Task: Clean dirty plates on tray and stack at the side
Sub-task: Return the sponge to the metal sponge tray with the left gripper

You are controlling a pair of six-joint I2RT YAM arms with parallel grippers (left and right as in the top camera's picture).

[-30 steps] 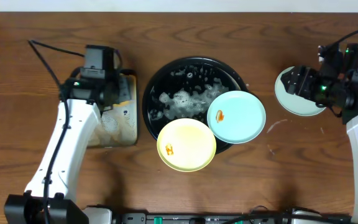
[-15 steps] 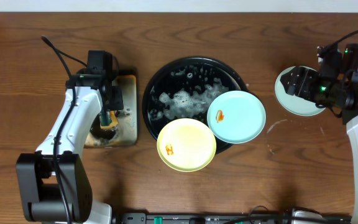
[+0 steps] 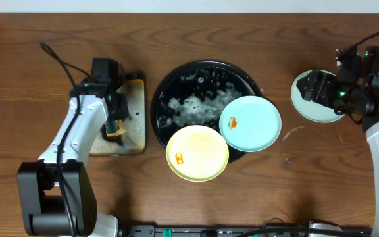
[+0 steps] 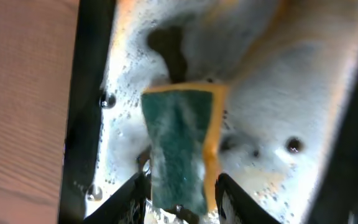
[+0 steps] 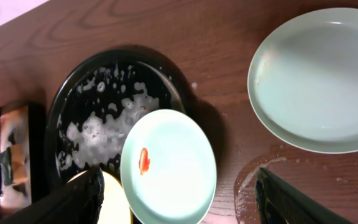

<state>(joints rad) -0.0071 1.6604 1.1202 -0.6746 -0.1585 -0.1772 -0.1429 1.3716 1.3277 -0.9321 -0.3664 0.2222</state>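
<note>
My left gripper [image 4: 182, 196] is part open above the lower end of the sponge [image 4: 178, 137] in the foamy pan [image 3: 133, 135], just left of the tray [image 3: 170, 89]. I'd grip it, lift straight up and carry it to the yellow plate [image 3: 197, 153] on the tray's near rim. There I'd scrub the orange smear [image 3: 179, 157] lightly, so the plate doesn't tip off. The blue plate [image 3: 250, 123], also smeared, lies on the tray's right rim. My right gripper [image 5: 179, 180] hangs open and empty above the clean-looking third plate [image 5: 319, 78], well right of the tray.
</note>
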